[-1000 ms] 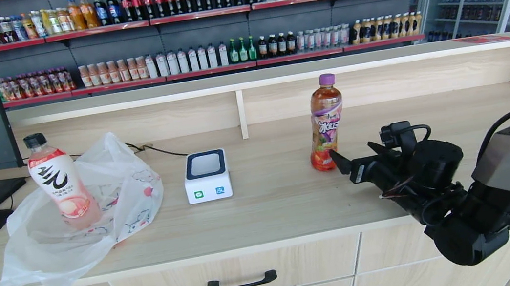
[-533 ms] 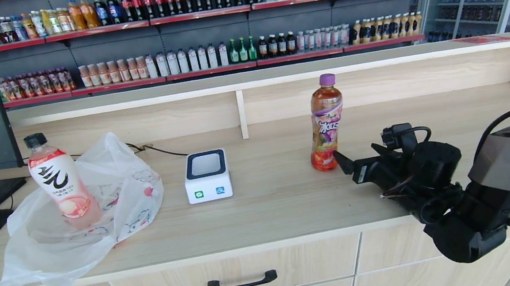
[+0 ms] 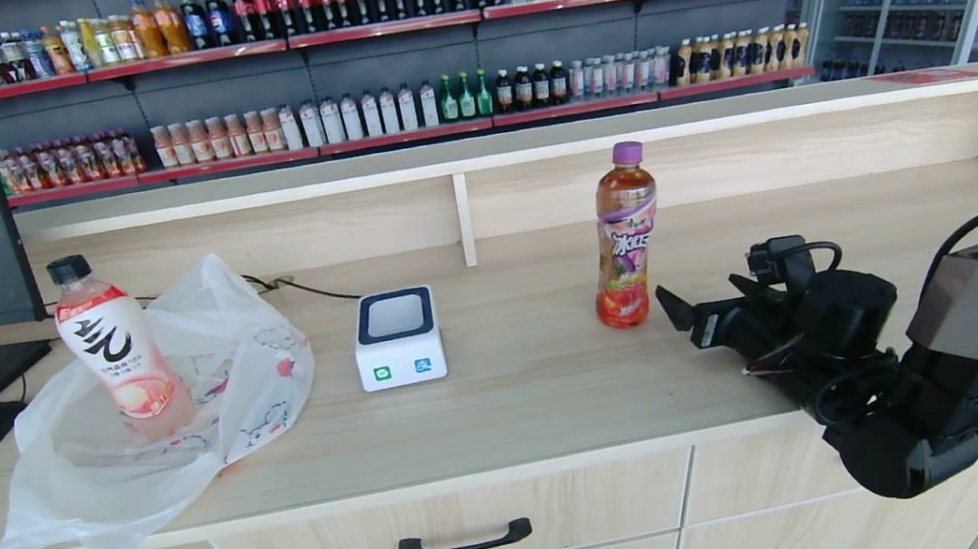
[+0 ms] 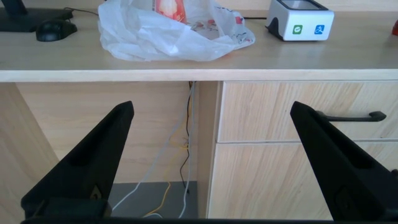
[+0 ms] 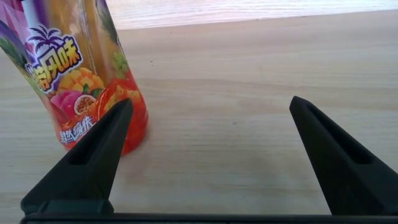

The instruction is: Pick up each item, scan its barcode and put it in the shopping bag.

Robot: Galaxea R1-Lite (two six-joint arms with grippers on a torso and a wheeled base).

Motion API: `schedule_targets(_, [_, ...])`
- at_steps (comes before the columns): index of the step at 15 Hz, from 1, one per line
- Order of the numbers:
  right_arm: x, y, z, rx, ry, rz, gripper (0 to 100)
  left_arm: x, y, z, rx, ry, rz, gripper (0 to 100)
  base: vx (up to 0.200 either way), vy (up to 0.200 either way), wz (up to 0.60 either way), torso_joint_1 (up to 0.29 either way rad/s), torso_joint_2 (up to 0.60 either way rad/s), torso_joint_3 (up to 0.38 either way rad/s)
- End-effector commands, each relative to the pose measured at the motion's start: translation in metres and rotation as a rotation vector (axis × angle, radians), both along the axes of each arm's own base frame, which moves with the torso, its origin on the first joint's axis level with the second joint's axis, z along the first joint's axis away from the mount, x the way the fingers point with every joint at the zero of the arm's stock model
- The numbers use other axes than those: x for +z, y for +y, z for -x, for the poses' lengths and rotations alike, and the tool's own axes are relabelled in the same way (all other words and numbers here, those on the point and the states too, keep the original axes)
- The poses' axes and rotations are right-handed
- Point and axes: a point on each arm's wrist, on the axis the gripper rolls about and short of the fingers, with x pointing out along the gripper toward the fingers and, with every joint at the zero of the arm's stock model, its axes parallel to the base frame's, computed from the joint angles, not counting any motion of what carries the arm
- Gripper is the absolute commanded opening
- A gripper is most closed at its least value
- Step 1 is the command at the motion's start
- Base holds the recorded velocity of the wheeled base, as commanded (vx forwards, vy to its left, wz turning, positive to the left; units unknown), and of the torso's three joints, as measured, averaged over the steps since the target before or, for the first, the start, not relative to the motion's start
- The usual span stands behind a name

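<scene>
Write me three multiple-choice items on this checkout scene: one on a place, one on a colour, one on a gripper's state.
1. The pink bottle stands:
A) in the shopping bag
B) on the back ledge
C) in a drawer

2. The orange drink bottle has a cap that is:
A) green
B) purple
C) white

3. The right gripper is:
A) shut on a bottle
B) open and empty
C) shut and empty

Answers:
1 A: the bag's plastic lies around the bottle's base.
2 B: the head view shows a purple cap.
3 B: its fingers stand wide apart, with the orange drink bottle off to one side, not between them.
</scene>
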Motion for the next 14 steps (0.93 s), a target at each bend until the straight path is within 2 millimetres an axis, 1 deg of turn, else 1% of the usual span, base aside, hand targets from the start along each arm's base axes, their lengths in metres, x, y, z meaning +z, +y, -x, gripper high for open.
schedule_targets(1, [0.01, 0.015, 0.006, 0.044, -0.026, -0.007, 100, 0.0, 0.0, 0.0, 0.0, -0.001, 0.0, 100, 0.0, 0.0, 0.0, 0.0, 0.0, 0.0])
schedule_targets(2, [0.012, 0.018, 0.007, 0.051, -0.032, -0.009, 100, 0.0, 0.0, 0.0, 0.0, -0.001, 0.0, 100, 0.0, 0.0, 0.0, 0.0, 0.0, 0.0])
schedule_targets(3, [0.015, 0.025, 0.008, 0.071, -0.042, -0.012, 100, 0.0, 0.0, 0.0, 0.0, -0.001, 0.0, 100, 0.0, 0.0, 0.0, 0.0, 0.0, 0.0])
schedule_targets(4, [0.017, 0.029, 0.005, 0.079, -0.058, -0.017, 100, 0.0, 0.0, 0.0, 0.0, -0.001, -0.001, 100, 0.0, 0.0, 0.0, 0.0, 0.0, 0.0])
schedule_targets(5, [0.016, 0.031, 0.004, 0.085, -0.058, -0.017, 100, 0.0, 0.0, 0.0, 0.0, -0.001, -0.001, 100, 0.0, 0.0, 0.0, 0.0, 0.0, 0.0])
schedule_targets(9, [0.01, 0.029, 0.003, 0.079, -0.042, -0.012, 100, 0.0, 0.0, 0.0, 0.0, -0.001, -0.001, 100, 0.0, 0.0, 0.0, 0.0, 0.0, 0.0])
schedule_targets(12, [0.016, 0.03, 0.01, 0.085, -0.046, -0.013, 100, 0.0, 0.0, 0.0, 0.0, -0.001, -0.001, 100, 0.0, 0.0, 0.0, 0.0, 0.0, 0.0])
schedule_targets(13, [0.019, 0.038, 0.017, 0.114, -0.046, -0.014, 100, 0.0, 0.0, 0.0, 0.0, -0.001, -0.001, 100, 0.0, 0.0, 0.0, 0.0, 0.0, 0.0])
schedule_targets(14, [0.02, 0.045, 0.019, 0.134, -0.049, -0.016, 100, 0.0, 0.0, 0.0, 0.0, -0.001, -0.001, 100, 0.0, 0.0, 0.0, 0.0, 0.0, 0.0])
